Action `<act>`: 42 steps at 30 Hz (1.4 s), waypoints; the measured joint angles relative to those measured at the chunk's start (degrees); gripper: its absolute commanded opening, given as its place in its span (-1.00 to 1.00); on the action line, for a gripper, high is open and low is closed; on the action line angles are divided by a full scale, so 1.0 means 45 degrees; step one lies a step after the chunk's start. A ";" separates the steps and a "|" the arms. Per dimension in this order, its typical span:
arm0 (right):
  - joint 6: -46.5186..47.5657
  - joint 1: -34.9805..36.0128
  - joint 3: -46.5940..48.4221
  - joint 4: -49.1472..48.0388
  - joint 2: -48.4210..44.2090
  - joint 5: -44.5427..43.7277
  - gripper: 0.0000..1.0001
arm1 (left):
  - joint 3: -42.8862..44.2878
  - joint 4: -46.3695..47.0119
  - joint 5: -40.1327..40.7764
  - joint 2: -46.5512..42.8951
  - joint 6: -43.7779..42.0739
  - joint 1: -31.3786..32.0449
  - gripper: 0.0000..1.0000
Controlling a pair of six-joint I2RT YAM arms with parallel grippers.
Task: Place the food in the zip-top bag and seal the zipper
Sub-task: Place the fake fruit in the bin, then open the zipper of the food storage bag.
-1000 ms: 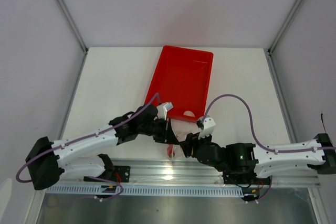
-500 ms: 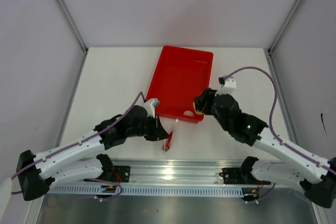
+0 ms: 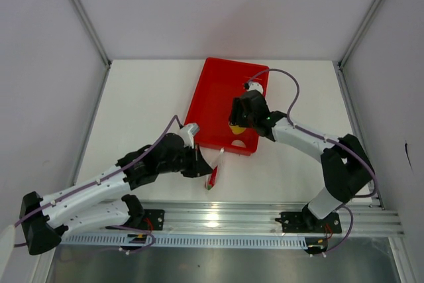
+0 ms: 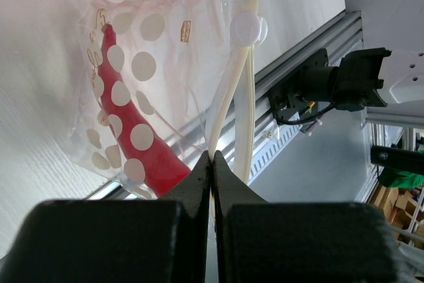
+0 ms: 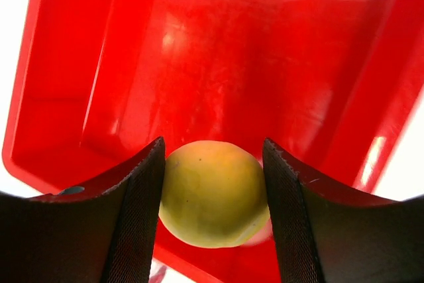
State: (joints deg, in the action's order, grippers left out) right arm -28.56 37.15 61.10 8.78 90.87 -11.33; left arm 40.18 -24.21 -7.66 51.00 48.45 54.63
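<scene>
Left end effector [image 4: 212,157] pinched tight together on the cream zipper strip [image 4: 233,91] of the clear dotted plastic bag [image 4: 152,91], slim red chili pepper [image 4: 136,144] inside. Right end effector [image 5: 212,193] clamped around the yellow round fruit [image 5: 213,192], above the red rectangular plastic tray [image 5: 218,51].

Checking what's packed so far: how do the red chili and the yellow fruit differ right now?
The red chili is slim, long and tapered; the yellow fruit is round. The chili is already inside the spotted zip-top bag, which the left hand pinches by its zipper strip; the fruit is above the red tray, between the right hand's fingers. Both are small, smooth toy foods.
</scene>
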 measured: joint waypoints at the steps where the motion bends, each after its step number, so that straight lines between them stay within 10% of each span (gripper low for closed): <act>1: 0.0019 -0.0010 0.0223 -0.0005 0.0321 0.0083 -0.59 | 0.0010 0.0010 0.0000 -0.0005 -0.0005 0.0000 -0.99; 13: 0.0029 0.0155 0.1394 0.0675 0.2773 0.0529 -0.08 | 0.0194 0.0024 -0.0097 0.0102 -0.0219 0.0000 -0.99; 22: 0.0180 0.0520 0.1569 0.1214 0.2749 0.0000 0.80 | 0.0282 0.0019 -0.0117 0.0481 -0.0335 0.0000 -0.99; 33: -0.0923 0.1258 0.0617 0.3308 -0.2492 -0.0515 0.61 | 0.1001 0.0015 0.0049 0.1069 -0.0330 0.0005 -0.99; 42: -0.3920 0.5027 -0.1651 0.4133 -0.7155 -0.0345 0.41 | 0.1180 0.0019 0.0505 0.1472 -0.0058 0.0015 -0.99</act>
State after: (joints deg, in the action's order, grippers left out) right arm -46.19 59.77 53.67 27.38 58.67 -12.88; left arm 45.50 -24.12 -5.39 57.63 48.18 54.70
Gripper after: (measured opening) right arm 0.714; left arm 0.004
